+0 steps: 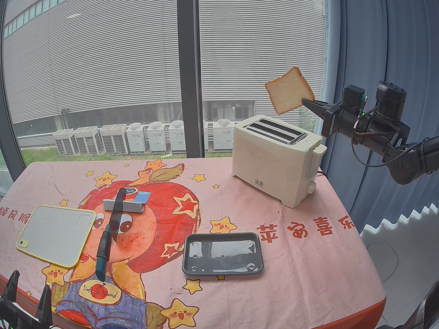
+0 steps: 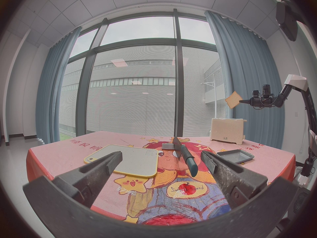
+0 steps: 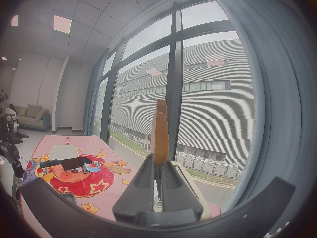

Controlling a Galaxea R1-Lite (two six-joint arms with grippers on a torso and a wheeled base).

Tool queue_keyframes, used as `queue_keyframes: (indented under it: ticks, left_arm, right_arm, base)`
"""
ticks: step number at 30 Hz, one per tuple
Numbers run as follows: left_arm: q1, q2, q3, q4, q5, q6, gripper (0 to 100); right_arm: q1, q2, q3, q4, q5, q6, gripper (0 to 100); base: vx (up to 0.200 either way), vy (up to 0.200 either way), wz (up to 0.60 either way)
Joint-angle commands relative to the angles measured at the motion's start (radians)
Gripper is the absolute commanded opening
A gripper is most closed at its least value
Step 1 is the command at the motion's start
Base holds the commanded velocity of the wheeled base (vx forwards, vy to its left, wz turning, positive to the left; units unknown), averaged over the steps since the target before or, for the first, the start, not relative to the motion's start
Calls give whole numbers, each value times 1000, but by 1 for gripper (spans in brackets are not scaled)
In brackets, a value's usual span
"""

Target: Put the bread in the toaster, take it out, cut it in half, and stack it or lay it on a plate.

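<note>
Right pincer (image 1: 307, 102) was clenched on the pale square bread slice (image 1: 289, 90), held in air above the cream two-slot toaster (image 1: 274, 161); left pincer (image 2: 161, 156) released; cutting and plating on the black rectangular tray (image 1: 222, 253) weren't done.

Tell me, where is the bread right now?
In the head view the bread is up in the air on the right, pinched by the fingers of the right gripper, above the toaster.

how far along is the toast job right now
Done: the pale square bread slice is picked up. In hand: the right gripper pinches it above the white two-slot toaster; toasted or not, I cannot tell. Left: cutting and plating; the teal-handled knife, white cutting board and black tray sit untouched.
</note>
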Motion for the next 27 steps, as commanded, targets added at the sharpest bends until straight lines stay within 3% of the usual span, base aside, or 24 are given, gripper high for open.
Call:
queue_keyframes:
  ticks: [1, 5, 15, 27]
  left_arm:
    - [0, -10, 15, 0, 0, 0, 100]
    - [1, -10, 15, 0, 0, 0, 100]
    - [0, -10, 15, 0, 0, 0, 100]
    - [0, -10, 15, 0, 0, 0, 100]
  right_arm:
    - [-8, 6, -23, 6, 0, -1, 0]
    - [-16, 3, -26, 41, 20, -1, 0]
    - [-30, 6, -35, 67, 23, -1, 0]
    - [-33, 32, -37, 105, 26, -43, 0]
  base:
    - [0, 0, 0]
    - [0, 0, 0]
    - [0, 0, 0]
    - [0, 0, 0]
